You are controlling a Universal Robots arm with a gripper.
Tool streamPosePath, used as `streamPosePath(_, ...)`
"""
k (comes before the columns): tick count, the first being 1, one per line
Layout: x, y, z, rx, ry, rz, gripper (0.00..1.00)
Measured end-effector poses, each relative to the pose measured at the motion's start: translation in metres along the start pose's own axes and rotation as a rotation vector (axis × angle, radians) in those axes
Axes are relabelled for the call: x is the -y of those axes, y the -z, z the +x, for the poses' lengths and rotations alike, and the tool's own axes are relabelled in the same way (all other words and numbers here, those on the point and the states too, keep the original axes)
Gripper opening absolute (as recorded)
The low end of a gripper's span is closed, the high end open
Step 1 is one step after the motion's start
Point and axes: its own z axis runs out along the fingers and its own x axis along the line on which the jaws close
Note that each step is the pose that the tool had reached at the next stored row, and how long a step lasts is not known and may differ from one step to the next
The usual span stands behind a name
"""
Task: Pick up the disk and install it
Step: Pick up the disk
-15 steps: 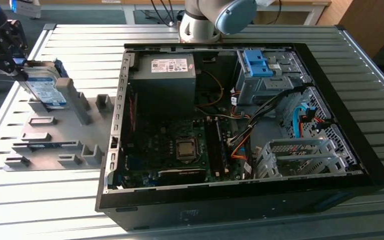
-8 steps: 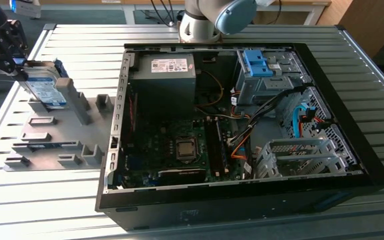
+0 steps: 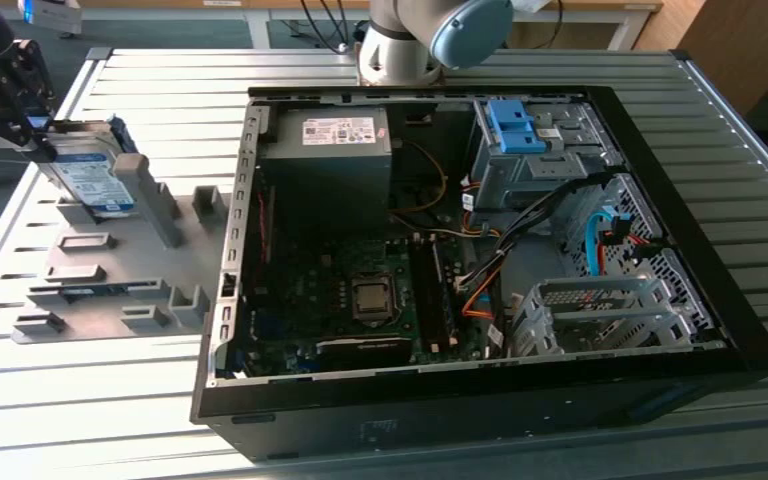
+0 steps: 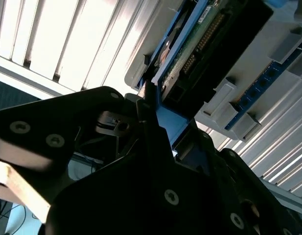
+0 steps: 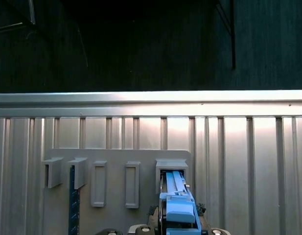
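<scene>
Exterior view first: where is the disk (image 3: 95,180)?

— Upper left of the frame, standing on edge in a grey rack (image 3: 117,300) on the slatted worktop (image 3: 117,420). It is well apart from the open computer case (image 3: 231,300) in the middle. The gripper (image 3: 48,138) is at the disk's top edge.

Room to move?

— Plenty above the rack. The tight spots are the rack's upright tabs just beside the disk. I'd judge the lift should run straight along the slot until the lower edge is free.

Second wrist view: are the fingers (image 4: 150,115) on it?

— They sit on either side of the disk's (image 4: 190,46) blue frame and look closed on it, gripping near one end. With so narrow a hold, any tilt could bind the frame against the slot walls, so it wants keeping square. A blue strip (image 4: 258,93) stands in another slot, near but apart.

First wrist view?

— The disk (image 5: 176,203) sits in the rack's (image 5: 116,164) outermost slot, with its blue frame between the slot's lips. The blue strip (image 5: 72,205) is several slots away. Beyond the rack the worktop (image 5: 239,147) runs to its edge and it is dark past that, so I see nothing close on that side to catch.
</scene>
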Motion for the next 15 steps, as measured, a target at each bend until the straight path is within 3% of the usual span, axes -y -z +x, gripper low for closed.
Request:
streamPosePath(13, 0.0000, -0.0002, 0.0000, -0.0019, -0.027, 0.0000, 0.38)
streamPosePath(14, 0.0000, -0.0001, 0.0000, -0.0023, -0.029, -0.0001, 0.45)
streamPosePath(15, 0.0000, -0.0002, 0.0000, -0.0025, -0.030, 0.0000, 0.45)
